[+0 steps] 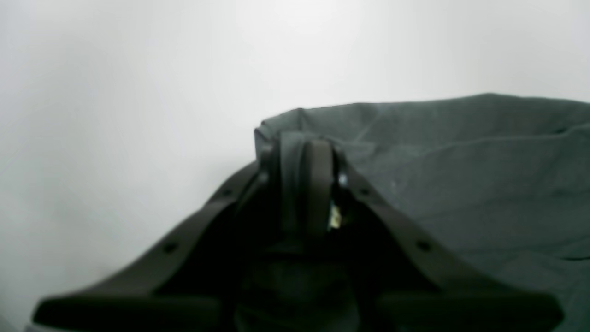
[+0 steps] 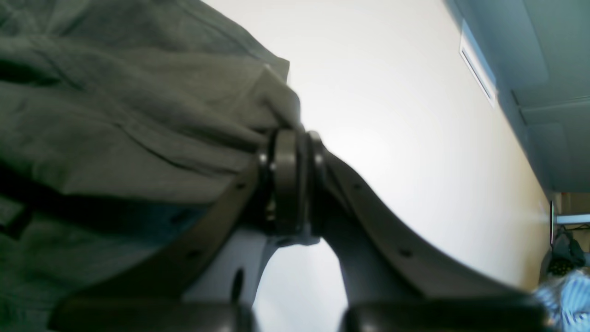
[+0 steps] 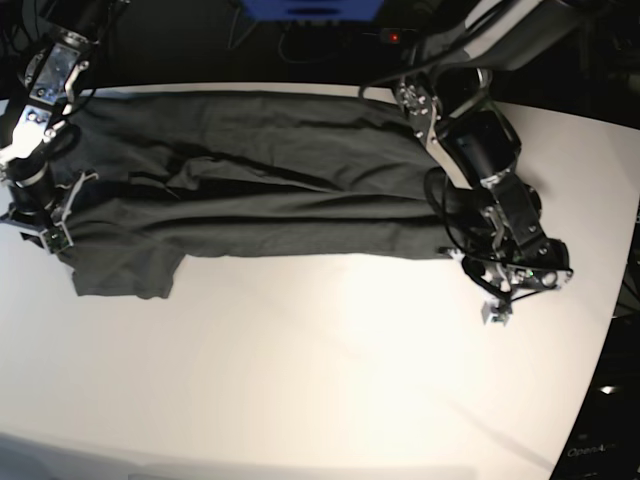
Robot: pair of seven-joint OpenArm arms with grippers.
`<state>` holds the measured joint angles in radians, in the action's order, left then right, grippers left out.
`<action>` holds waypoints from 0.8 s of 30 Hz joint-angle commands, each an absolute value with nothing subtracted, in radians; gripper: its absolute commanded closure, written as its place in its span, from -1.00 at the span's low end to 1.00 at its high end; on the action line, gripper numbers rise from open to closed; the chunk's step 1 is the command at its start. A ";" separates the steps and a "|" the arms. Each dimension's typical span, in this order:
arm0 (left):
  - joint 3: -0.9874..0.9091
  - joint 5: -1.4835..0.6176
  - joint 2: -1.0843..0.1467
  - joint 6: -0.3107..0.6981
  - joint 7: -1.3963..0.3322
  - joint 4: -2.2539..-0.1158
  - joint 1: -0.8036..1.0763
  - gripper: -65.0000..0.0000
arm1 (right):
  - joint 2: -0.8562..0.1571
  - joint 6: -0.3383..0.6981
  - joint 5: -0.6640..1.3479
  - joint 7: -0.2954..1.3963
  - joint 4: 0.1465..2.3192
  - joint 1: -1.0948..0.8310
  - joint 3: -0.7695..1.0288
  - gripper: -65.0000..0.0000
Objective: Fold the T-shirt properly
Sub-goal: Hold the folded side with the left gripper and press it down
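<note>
The dark grey T-shirt lies stretched lengthwise across the far half of the white table, wrinkled, with a sleeve hanging toward the front at the left. My left gripper is at the shirt's right front corner. In the left wrist view it is closing on a pinched corner of the T-shirt. My right gripper is at the shirt's left end by the sleeve. In the right wrist view it is shut on a fold of the T-shirt.
The white table reaches forward from the shirt to its curved right edge. A blue object and cables sit in the dark behind the table's back edge. Both arm bodies hang over the shirt's ends.
</note>
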<state>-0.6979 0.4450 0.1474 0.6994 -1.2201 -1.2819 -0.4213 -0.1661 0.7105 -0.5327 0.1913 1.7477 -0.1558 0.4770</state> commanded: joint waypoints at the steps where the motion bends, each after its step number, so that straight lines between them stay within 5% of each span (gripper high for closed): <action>1: -0.693 0.438 0.147 0.698 -1.216 -1.296 -0.450 0.72 | -0.183 0.698 -0.522 0.174 1.762 -0.147 0.479 0.99; 6: -0.694 0.438 0.150 0.698 -1.216 -1.297 -0.449 0.92 | -0.183 0.698 -0.522 0.174 1.762 -0.147 0.478 0.99; 24: -0.685 0.401 0.157 0.698 -1.376 -1.511 -0.427 0.88 | -0.183 0.698 -0.522 0.174 1.770 -0.147 0.481 0.99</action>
<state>-0.6930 0.4072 0.1574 0.6987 -1.3769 -1.4982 -0.3996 -0.1661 0.7101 -0.5327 0.1913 1.7485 -0.1558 0.4755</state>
